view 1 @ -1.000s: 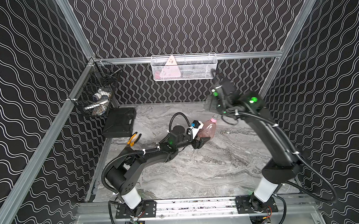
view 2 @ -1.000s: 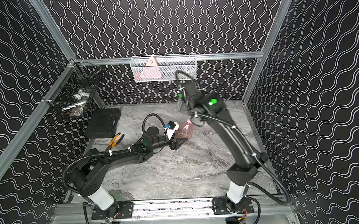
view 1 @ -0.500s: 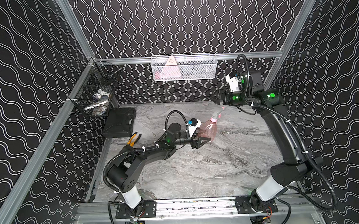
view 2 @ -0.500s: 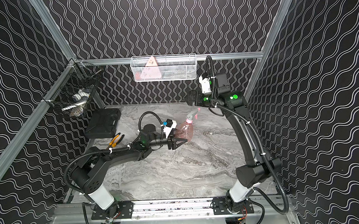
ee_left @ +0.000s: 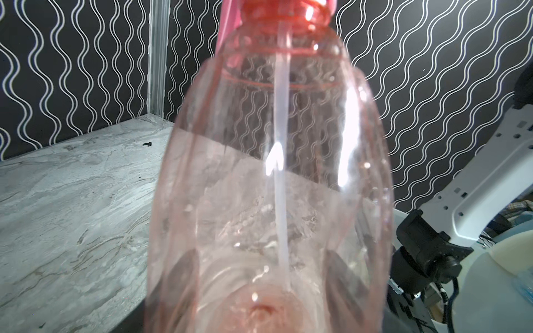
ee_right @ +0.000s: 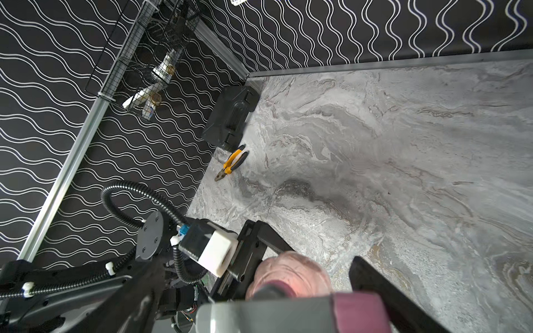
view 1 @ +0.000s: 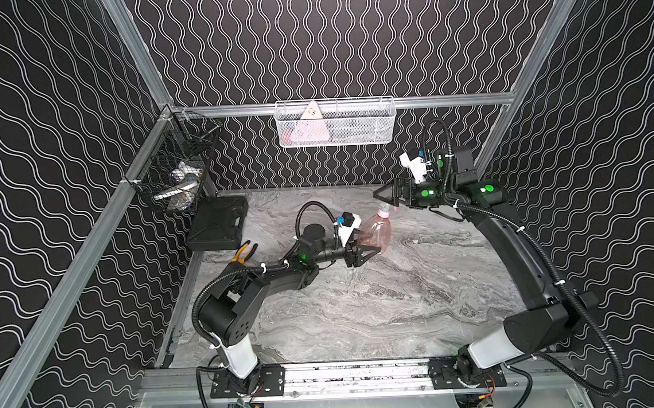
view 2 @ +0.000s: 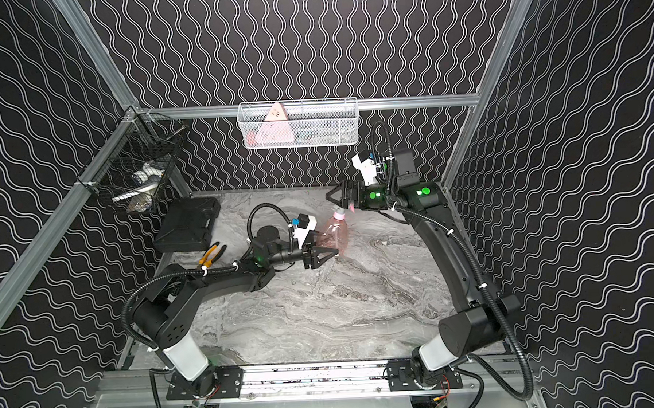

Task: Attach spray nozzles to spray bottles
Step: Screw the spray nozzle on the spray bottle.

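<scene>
Turned at the wrist since a second ago, the right arm [view 1: 509, 242] holds its right gripper [view 1: 386, 198], jaws wide, just above the spray nozzle [view 1: 385, 211] seated on the spray bottle [view 1: 376, 231] neck. The left gripper [view 1: 371, 244] clamps the bottle's base, tilted over the worktop [view 1: 360, 305].

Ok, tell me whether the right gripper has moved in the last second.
Yes. The right gripper has turned at the wrist, staying under the basket's right end.
</scene>
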